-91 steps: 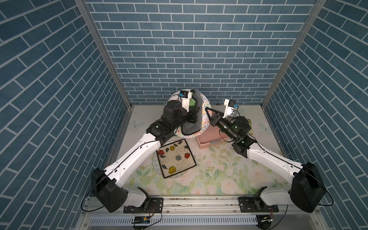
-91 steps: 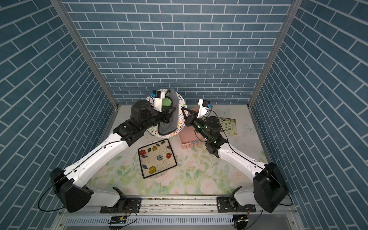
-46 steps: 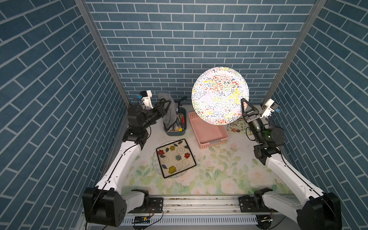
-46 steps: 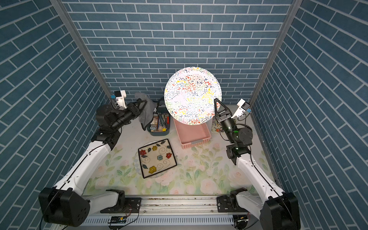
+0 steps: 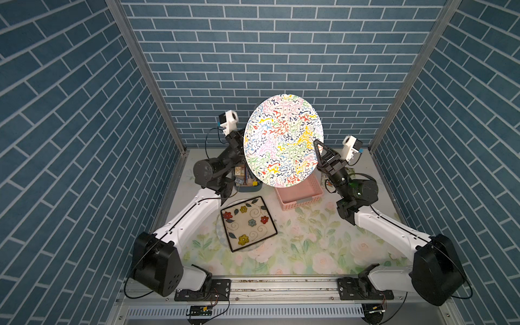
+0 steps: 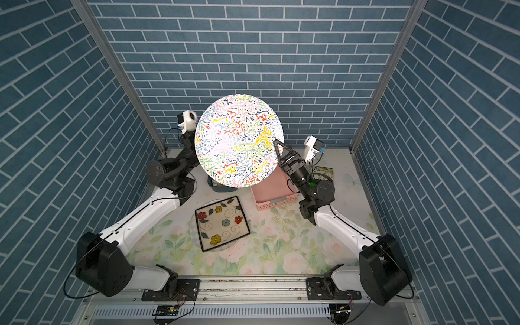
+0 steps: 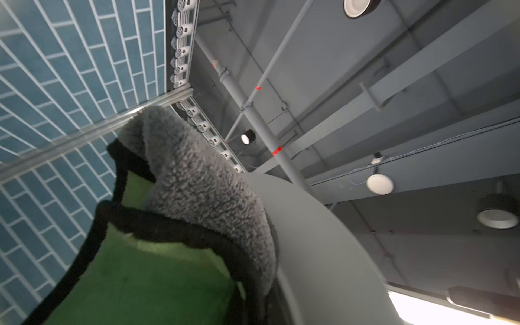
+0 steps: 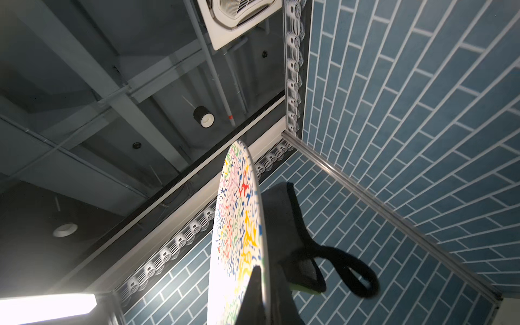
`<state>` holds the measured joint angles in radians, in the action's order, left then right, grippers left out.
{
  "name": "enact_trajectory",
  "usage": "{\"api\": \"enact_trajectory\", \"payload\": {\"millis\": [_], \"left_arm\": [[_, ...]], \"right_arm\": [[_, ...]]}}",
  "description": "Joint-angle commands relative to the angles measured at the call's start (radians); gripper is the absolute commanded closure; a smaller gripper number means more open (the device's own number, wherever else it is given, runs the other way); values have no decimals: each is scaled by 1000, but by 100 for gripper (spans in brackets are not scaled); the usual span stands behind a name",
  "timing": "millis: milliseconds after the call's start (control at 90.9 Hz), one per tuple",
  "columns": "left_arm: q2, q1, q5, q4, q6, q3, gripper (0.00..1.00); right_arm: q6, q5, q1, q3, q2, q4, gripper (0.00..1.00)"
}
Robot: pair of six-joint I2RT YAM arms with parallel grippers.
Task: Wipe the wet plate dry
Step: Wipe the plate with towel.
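The plate (image 5: 283,140) stands on edge in the air at the centre of both top views, above the bench (image 5: 309,247). Its patterned face is turned toward the camera and its plain grey back toward the rear wall. The right hand (image 5: 317,145) pinches the rim at the plate's lower right, closed tight on it. In the right wrist view a dark finger (image 8: 254,292) lies across that edge.

The left arm (image 5: 197,208) reaches in from the plate's left edge, and its hand is hidden behind the disc. It is closed on the cloth (image 7: 197,191), whose folds cover the fingers.

So the cloth is on the far, grey side of the plate, near the left rim. It is touching or just beside the surface; I cannot tell which. The wiping stroke would probably run across the back toward the right hand, which must brace against the push. The patterned face can be reached if the cloth is brought round to the front.
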<state>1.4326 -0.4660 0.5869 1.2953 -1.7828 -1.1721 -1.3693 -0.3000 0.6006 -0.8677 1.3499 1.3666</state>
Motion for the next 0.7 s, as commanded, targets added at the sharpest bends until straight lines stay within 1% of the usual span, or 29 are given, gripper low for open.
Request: {"api": "enact_trajectory", "payload": {"millis": [0,77,143,231,297,341,385,440,506,594,693], "left_arm": [[26,-116,-30,227,-94,-18,100],[44,-190,-29,235,-75,-25,100],[48,-209,-26,245,-74,-21,100],[30,-168,-28,256,-94,-22,100],[15,-110,-30,264,-115,-53,100],[8,-69,-36,261,-126,-74,100],[3,-32,-46,257,-136,-101,100],[5,4,-54,257,-142,-128,100],[13,19,-54,251,-127,-148,100],[9,-20,-39,194,-52,-139,100],[-5,-104,-40,147,22,-90,100]], "right_arm": [[21,-8,22,-78,58,57,100],[38,-15,6,-167,96,35,100],[46,-20,-34,-241,118,-12,100],[29,-14,-114,-268,103,-31,100],[37,-18,-154,-235,59,-57,100],[62,-35,-159,-202,28,-77,100],[93,-53,-140,-165,-3,-105,100],[117,-43,-88,-98,-34,-113,100],[127,-23,-18,-44,-40,-82,100],[140,5,59,-41,-9,-46,100],[147,-2,72,-126,45,-49,100]]}}
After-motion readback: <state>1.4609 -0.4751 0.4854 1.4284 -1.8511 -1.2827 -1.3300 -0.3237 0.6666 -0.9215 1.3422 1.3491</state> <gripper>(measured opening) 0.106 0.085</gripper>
